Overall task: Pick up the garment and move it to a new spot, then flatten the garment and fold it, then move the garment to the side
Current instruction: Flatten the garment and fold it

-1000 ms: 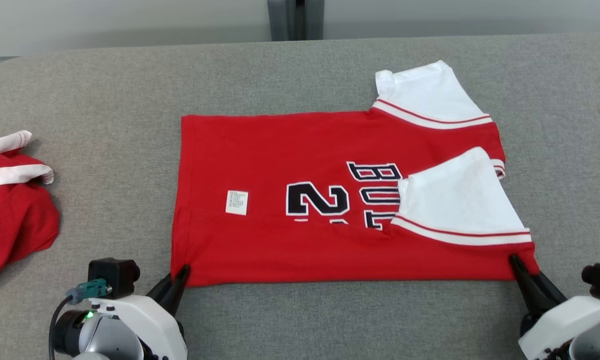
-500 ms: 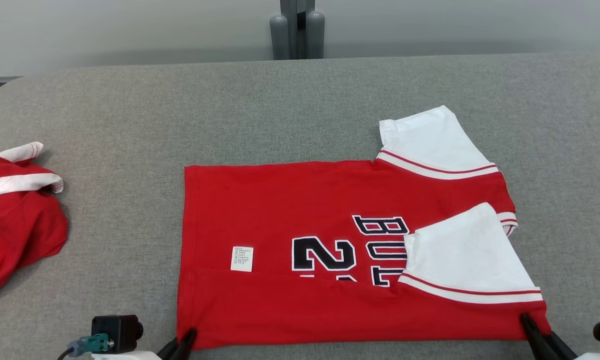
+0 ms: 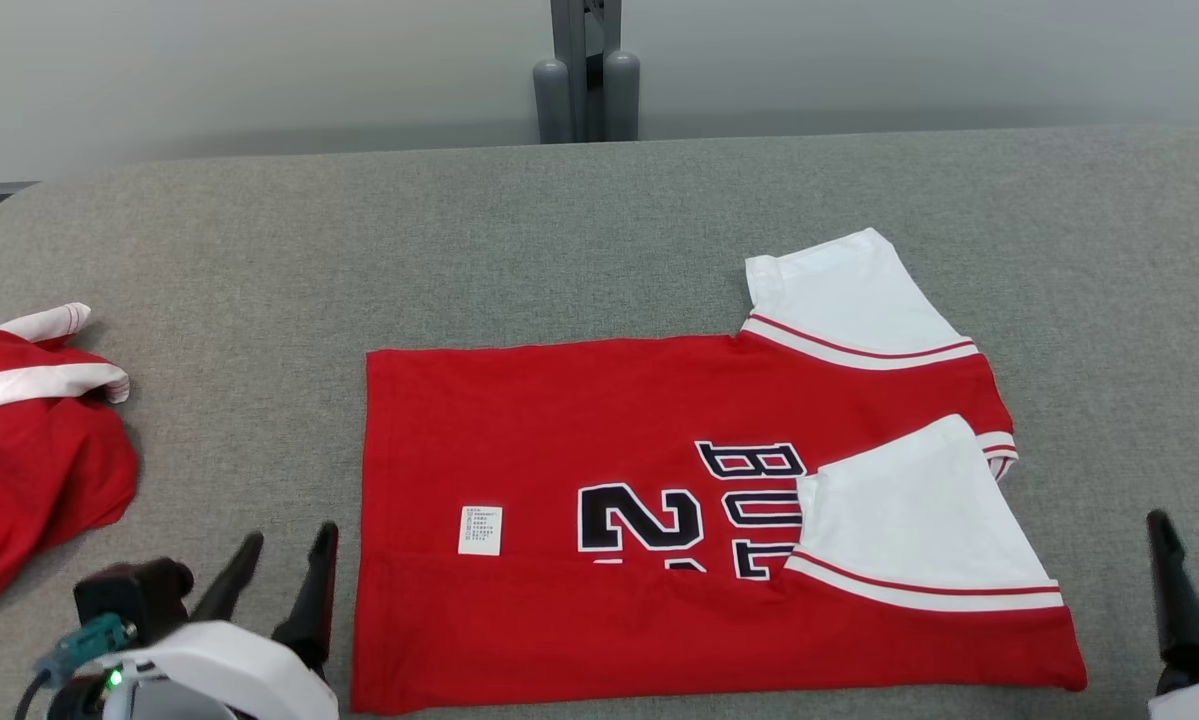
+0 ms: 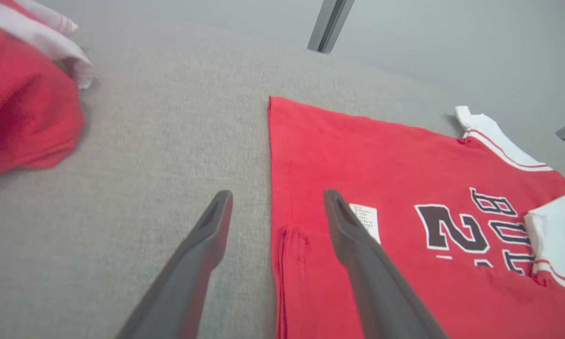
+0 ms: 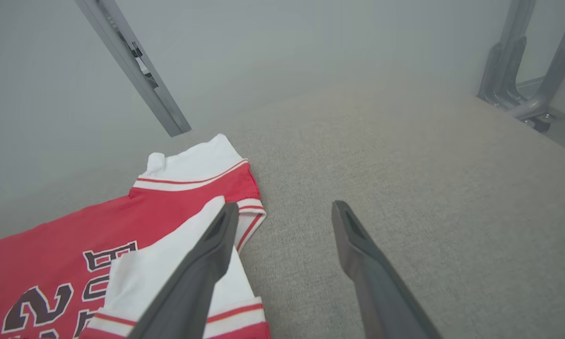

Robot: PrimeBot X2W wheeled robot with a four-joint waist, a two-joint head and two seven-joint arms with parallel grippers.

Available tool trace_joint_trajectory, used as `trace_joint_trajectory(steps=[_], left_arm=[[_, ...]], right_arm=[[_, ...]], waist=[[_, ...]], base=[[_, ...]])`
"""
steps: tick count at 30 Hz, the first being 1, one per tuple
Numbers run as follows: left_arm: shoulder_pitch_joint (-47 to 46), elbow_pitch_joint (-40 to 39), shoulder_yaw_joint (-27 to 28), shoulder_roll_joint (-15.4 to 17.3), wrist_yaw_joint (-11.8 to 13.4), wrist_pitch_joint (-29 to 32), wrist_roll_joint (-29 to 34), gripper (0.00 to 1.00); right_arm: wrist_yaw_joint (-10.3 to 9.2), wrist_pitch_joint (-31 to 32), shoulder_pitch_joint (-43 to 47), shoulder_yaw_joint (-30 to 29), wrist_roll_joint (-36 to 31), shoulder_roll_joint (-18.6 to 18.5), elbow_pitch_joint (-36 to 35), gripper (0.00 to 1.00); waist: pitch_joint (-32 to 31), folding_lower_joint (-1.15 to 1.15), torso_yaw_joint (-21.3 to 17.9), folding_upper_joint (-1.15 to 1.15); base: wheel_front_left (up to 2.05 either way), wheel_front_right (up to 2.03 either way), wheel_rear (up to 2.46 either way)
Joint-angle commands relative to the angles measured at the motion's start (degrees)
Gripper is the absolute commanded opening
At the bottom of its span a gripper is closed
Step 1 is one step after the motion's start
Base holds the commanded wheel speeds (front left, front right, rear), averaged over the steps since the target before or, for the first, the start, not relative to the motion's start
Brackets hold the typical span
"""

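On the grey table point(image 3: 659, 220), the red garment point(image 3: 559, 420) lies flat at centre, near edge folded up, white sleeves to the right. Left gripper point(image 3: 289, 535) and right gripper point(image 5: 284, 206) flank its near corners, fingers spread wide, empty.

Place: likely a robot test lab.
Surface: wide table point(image 3: 259, 250) covered in grey cloth.
Backdrop: bare pale wall point(image 3: 259, 80), grey metal frame posts point(image 3: 619, 95).
Props: 1 red garment point(image 3: 559, 420) spread flat, 1 red bundle point(image 3: 29, 480) aside.
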Motion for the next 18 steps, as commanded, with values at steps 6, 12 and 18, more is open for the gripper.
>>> trace_joint_trajectory(steps=[6,12,18], left_arm=[[-9.88,-0.9,0.63,0.88,1.36,-4.23,6.59,1.0],[-19.06,3.31,-1.28,-0.5,0.02,-4.57,9.44,1.0],[-28.08,11.47,-3.73,-3.62,-3.9,-2.89,8.4,1.0]], right_arm=[[-0.01,-4.47,-10.11,-2.92,-2.03,-0.6,1.02,1.0],[0.0,-4.33,-23.73,1.36,-1.8,-5.54,9.06,1.0],[0.0,-4.2,-39.54,8.83,-0.17,-11.9,22.21,1.0]], waist=[[-0.52,0.0,-0.13,0.0],[1.52,0.0,-0.37,0.0],[6.49,0.0,2.54,0.0]], base=[[0.0,0.0,0.0],[0.0,0.0,0.0],[0.0,0.0,0.0]])
